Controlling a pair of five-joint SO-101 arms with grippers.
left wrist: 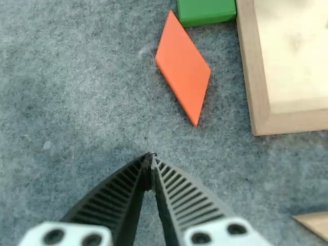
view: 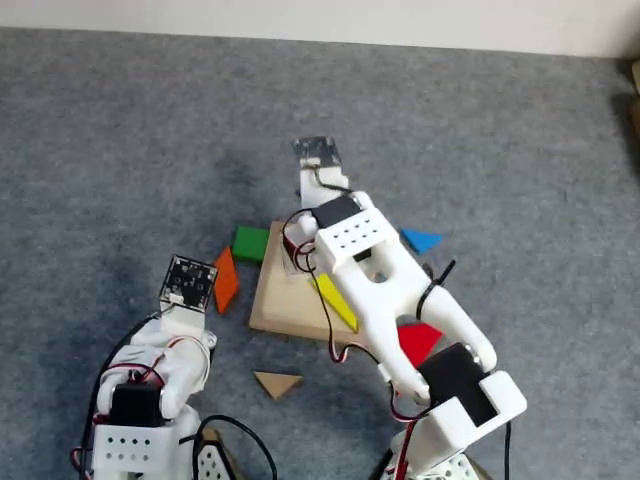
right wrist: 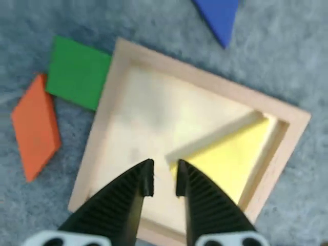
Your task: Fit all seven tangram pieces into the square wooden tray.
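In the high view the right arm lies across the square wooden tray and covers most of it, leaving bare a strip at its 9 o'clock side. The red piece, at 4 o'clock off the tray on the grey surface, is partly under the arm, so its outline is hard to make out. A sliver of the yellow triangle shows between the arm's parts. In the right wrist view it sits flat inside the tray, tucked into one corner with its long edge facing the pale, bare floor.

The light blue triangle lies at 2 o'clock off the tray; a dark blue piece, just off the 12 o'clock side, is cut off in the right wrist view. The green square lies just beside the tray's 11 o'clock corner, and the left wrist view crops it. The orange parallelogram lies at 9 o'clock, near the rim but apart from it. A plain wooden triangle lies at 6 o'clock; only its tip enters the left wrist view.

The right hand hangs over the tray floor, fingers slightly apart and holding nothing. The left hand is over the surface short of the orange parallelogram, fingers pressed together and empty.
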